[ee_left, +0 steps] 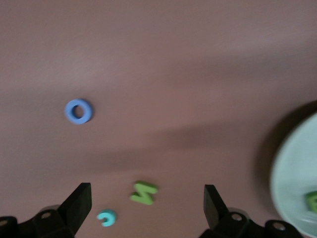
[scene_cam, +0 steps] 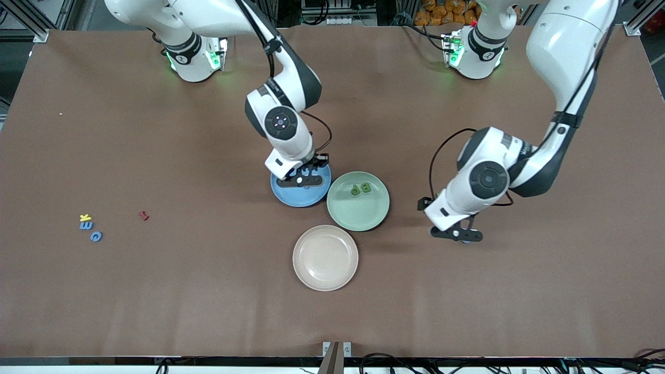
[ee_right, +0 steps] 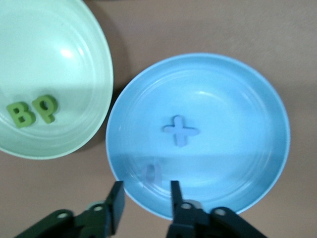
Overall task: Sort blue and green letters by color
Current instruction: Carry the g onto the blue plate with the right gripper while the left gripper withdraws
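Over the blue plate (scene_cam: 301, 195), where a blue cross-shaped piece (ee_right: 181, 131) lies sorted, my right gripper (ee_right: 144, 201) hangs with jaws slightly parted, empty; my left gripper (ee_left: 147, 206) spreads wide over table-lying green letter (ee_left: 143, 192), likely next pick.

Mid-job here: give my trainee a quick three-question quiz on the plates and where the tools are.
1. True or false: the green plate holds two green letters.
2. Which plate is the right tool over? A pink, B the blue plate, C green.
3. Fill in: the left tool hangs open over the bare ___.
Key: 1 true; 2 B; 3 table.
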Controlling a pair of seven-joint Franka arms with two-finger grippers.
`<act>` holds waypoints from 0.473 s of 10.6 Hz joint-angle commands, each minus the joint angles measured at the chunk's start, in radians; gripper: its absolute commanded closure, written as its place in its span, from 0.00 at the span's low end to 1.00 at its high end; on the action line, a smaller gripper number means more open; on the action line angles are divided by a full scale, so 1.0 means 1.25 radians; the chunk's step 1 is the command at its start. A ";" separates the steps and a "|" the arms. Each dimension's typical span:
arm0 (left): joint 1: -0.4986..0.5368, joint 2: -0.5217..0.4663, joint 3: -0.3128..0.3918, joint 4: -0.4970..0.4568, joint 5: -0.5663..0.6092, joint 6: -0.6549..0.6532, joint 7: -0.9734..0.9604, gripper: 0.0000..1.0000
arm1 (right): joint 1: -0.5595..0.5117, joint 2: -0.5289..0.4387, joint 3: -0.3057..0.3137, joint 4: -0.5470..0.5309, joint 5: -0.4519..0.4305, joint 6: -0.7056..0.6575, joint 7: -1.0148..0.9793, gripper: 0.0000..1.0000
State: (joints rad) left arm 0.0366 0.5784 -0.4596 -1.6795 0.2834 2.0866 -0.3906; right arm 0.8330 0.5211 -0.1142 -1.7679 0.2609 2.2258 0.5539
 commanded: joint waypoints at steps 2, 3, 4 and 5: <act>0.091 -0.054 -0.029 -0.148 0.000 0.039 0.020 0.00 | -0.056 -0.022 0.005 0.001 -0.033 -0.032 -0.001 0.00; 0.095 -0.080 -0.029 -0.194 0.000 0.071 0.030 0.00 | -0.097 -0.037 0.007 0.001 -0.034 -0.044 -0.010 0.00; 0.096 -0.094 -0.029 -0.228 0.002 0.092 0.071 0.00 | -0.160 -0.056 0.009 0.002 -0.033 -0.058 -0.033 0.00; 0.100 -0.105 -0.030 -0.250 0.002 0.098 0.093 0.00 | -0.218 -0.058 0.014 0.002 -0.033 -0.065 -0.101 0.00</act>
State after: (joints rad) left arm 0.1420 0.5421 -0.4837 -1.8648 0.2836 2.1626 -0.3425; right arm 0.7192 0.5021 -0.1210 -1.7568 0.2347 2.1941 0.5385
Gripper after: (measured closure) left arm 0.000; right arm 0.000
